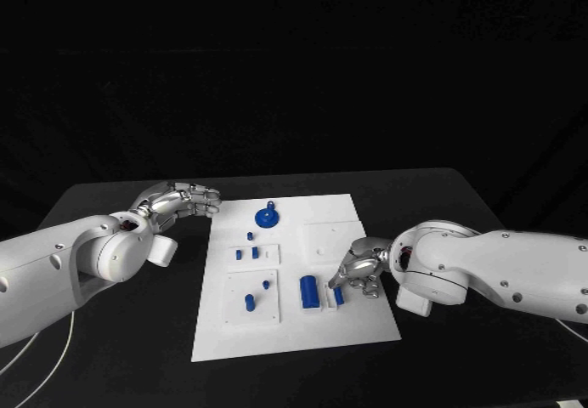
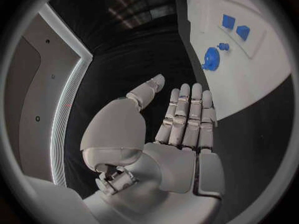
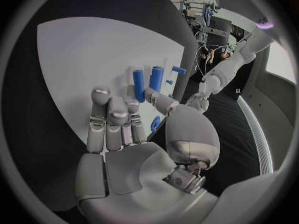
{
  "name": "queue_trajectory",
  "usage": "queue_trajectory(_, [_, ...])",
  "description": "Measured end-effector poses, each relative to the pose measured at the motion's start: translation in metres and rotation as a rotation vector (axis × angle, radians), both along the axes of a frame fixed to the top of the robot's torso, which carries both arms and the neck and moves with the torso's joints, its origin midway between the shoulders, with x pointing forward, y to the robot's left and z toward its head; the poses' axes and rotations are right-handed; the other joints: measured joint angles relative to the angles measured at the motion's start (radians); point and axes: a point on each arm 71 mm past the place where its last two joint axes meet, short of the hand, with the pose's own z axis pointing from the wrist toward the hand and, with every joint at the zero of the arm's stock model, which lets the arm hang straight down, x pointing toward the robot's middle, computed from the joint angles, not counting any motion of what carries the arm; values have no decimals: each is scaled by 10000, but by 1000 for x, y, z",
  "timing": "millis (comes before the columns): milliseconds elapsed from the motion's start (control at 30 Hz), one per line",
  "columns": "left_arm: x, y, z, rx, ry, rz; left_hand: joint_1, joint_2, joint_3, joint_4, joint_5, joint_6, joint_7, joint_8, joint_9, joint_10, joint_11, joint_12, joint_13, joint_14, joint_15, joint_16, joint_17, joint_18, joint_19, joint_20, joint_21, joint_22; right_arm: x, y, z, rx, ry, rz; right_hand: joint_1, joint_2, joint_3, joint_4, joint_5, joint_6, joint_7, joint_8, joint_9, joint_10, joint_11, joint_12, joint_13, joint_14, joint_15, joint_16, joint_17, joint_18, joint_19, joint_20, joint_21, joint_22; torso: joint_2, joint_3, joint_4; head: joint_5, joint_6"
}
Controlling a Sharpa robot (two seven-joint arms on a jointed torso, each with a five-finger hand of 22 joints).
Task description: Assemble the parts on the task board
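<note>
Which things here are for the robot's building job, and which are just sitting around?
For the job:
- task board
- blue gear
- long blue block
- small blue pegs
- right hand, over the board beside the long block
- left hand, open, off the board's edge

Just there:
- black table
- white cable

The task board (image 1: 355,327) lies in the middle of the desk (image 1: 466,191), between the two robot hands. The left robot hand (image 1: 182,202) sits beside the board's far left corner, near the gear part (image 1: 266,218). The right robot hand (image 1: 358,270) rests over the board's right edge, just beside the long part (image 1: 309,291).
</note>
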Motion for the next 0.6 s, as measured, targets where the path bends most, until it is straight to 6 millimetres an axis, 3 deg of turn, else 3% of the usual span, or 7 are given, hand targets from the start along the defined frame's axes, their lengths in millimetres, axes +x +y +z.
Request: queue_trajectory(600, [-1,1,0,64,56,-38,-39,40,1,55,0,0,0,0,1,0,0,0,-8,0,0,0,19,-2,0,0,0,9,3,6,-2,-177,78,22,-168,7,-1,1,0,27,25,13,-46,0,1,0,-1,1,2,0,-2,1,-1,3,0,0,0,-3,7,91,-28])
